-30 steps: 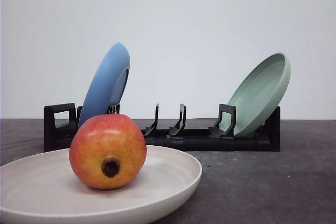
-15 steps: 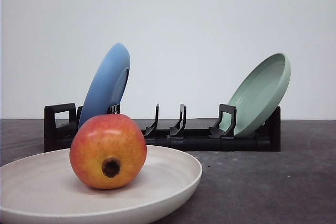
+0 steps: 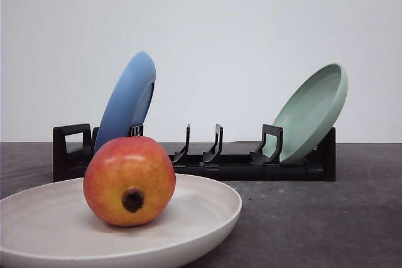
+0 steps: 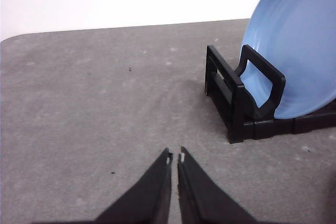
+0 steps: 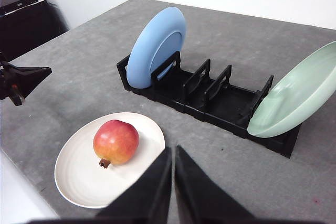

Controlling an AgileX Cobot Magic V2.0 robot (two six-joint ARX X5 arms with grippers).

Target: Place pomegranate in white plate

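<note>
Both pairs of jaws were clenched on nothing: the left gripper [image 4: 175,157] hung over bare table [image 4: 94,103] near the rack's end, and the right gripper [image 5: 172,153] hovered high above the table, well clear of the plate, tips meeting. The pomegranate [image 3: 129,181] sat inside the white plate [image 3: 207,214], resting on its floor, free of either gripper. In the right wrist view the pomegranate [image 5: 116,142] lay near the middle of the plate [image 5: 79,177]. Being nearly round, it had little long axis to speak of; its stem-to-calyx line lay roughly level, the dark calyx facing the front camera. The task looked done. The risk I judged was a roll: the fruit lay on its side on a smooth shallow dish, so a nudge from the right arm could tip it toward the rim. Behind stood the rack [image 3: 207,161] with the blue plate [image 3: 129,101] and green plate [image 3: 312,112].
</note>
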